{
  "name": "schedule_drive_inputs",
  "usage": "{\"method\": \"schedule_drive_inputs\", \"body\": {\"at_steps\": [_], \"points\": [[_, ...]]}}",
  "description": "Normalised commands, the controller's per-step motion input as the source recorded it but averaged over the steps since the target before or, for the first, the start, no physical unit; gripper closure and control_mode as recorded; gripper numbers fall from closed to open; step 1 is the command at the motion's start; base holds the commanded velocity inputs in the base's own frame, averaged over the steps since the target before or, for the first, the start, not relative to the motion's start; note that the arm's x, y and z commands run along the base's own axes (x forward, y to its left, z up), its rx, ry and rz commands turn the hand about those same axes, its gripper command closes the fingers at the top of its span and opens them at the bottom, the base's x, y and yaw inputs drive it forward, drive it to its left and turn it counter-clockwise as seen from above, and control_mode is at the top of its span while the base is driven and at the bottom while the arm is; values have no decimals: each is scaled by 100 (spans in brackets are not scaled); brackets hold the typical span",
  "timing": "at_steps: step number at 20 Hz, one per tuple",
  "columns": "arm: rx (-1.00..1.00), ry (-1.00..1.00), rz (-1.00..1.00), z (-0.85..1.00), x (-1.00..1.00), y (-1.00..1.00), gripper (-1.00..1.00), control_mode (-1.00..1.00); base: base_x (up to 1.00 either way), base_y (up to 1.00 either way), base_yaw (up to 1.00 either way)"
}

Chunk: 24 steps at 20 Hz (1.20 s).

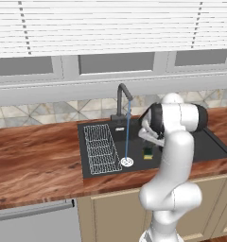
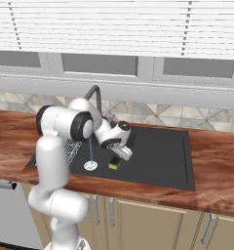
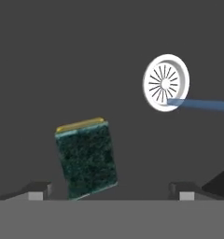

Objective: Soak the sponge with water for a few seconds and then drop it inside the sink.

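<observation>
In the left base view, you are looking at a black sink (image 1: 210, 142) set in a wooden counter (image 1: 35, 160). A thin stream of water (image 1: 127, 130) is running from the faucet (image 1: 121, 97) down onto the round drain (image 1: 127, 162) near the sink's front edge. The sponge (image 1: 147, 152) is lying on the sink floor just right of the drain, beside the white arm. A wire rack (image 1: 100, 147) is filling the sink's left end.

In the right base view, the gripper (image 2: 123, 155) is pointing down just above the sponge (image 2: 114, 163), which is resting near the sink's front edge, right of the drain (image 2: 90, 166).

In the hand view, the fingertips (image 3: 37, 189) are standing wide apart, gripping nothing; the sponge (image 3: 86, 158) is lying green side up between them, on the sink floor
</observation>
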Motion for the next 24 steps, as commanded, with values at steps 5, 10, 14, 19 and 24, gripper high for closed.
{"method": "schedule_drive_inputs", "body": {"at_steps": [5, 10, 14, 19, 24], "points": [[0, 0, 8, 71, 0, -18, -100, -100, 0, 0, 0], [0, 2, 7, 70, 0, -25, -100, -100, 0, 0, 0], [0, 1, 5, 64, 0, -35, -100, -100, 0, 0, 0], [0, 0, 2, 64, -6, -36, -100, -100, 0, 0, 0], [0, 0, 0, 48, -33, -12, -100, -100, 0, 0, 0]]}}
